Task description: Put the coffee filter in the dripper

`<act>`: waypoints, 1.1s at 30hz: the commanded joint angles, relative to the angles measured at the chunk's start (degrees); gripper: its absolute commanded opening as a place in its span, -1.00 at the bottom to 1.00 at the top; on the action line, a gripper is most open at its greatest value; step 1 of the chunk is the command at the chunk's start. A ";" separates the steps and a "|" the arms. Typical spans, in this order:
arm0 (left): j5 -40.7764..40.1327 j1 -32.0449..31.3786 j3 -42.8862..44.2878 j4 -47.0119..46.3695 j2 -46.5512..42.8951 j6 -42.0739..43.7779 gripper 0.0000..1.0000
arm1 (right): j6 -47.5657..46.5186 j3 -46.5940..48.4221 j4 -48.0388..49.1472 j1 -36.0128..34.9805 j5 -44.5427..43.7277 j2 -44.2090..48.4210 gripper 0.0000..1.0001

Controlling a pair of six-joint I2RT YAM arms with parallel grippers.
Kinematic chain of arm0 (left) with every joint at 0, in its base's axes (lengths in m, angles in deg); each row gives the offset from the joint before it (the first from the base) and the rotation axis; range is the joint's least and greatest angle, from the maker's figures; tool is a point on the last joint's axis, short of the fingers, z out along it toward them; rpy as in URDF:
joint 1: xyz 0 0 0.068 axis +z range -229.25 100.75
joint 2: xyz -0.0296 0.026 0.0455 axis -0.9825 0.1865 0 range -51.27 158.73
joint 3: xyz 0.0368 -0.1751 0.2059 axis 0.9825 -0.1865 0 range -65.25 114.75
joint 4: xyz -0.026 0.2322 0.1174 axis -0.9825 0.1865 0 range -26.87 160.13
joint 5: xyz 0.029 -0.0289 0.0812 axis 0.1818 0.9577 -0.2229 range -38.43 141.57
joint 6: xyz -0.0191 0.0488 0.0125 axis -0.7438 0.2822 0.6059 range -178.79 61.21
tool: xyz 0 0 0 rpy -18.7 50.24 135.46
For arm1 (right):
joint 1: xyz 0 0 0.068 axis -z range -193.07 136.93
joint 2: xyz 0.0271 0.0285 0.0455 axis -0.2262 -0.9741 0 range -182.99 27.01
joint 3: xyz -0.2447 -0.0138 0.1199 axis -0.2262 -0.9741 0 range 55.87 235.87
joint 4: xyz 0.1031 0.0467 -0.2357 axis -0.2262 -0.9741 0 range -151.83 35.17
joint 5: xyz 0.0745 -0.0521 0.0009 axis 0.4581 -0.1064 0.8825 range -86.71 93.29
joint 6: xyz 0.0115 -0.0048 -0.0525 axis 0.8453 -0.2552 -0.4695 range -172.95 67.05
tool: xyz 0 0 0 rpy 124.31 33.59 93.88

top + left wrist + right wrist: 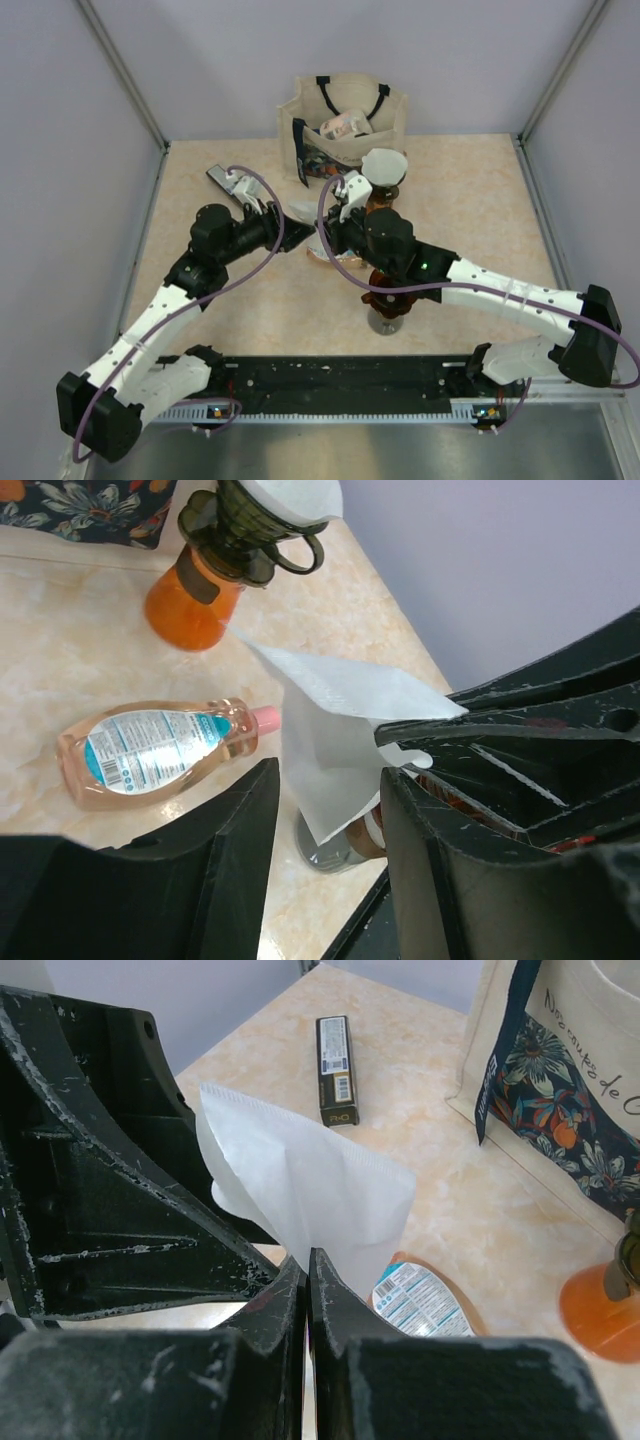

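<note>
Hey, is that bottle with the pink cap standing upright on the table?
No, the bottle lies flat on its side on the table, label facing up.

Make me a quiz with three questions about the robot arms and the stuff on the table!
1. Where is the bottle with the pink cap?
A. lying on the table
B. in a sink
C. up on a shelf

2. What colour is the jug under the dripper?
A. blue
B. orange
C. green

3. What is the right gripper doing?
A. wide open, holding nothing
B. shut on the coffee filter
C. shut on a spoon

Answers:
1. A, because the bottle lies on its side on the table.
2. B, because the jug below the dark dripper is bright orange.
3. B, because its two fingers are pressed together and the white filter sticks up from between them.
</note>
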 commanded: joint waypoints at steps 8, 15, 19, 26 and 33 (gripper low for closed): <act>-12.37 -2.71 4.31 5.21 0.69 1.98 0.12 | -0.86 1.96 1.83 0.35 -3.04 -0.97 -1.00; -24.05 -6.84 4.66 6.62 0.25 4.09 0.31 | 4.23 4.07 -1.85 0.35 -8.39 -2.55 -1.00; -30.82 -9.48 4.22 6.27 0.25 5.14 0.35 | 6.70 4.16 -2.21 0.35 -11.13 -2.38 -1.00; -38.38 -13.17 4.66 5.65 1.74 7.78 0.37 | 8.37 3.99 -1.51 0.61 -10.34 -2.29 -1.00; -45.51 -16.86 4.49 6.01 0.95 10.15 0.48 | 9.69 3.37 -1.42 1.32 -10.95 -2.38 -1.00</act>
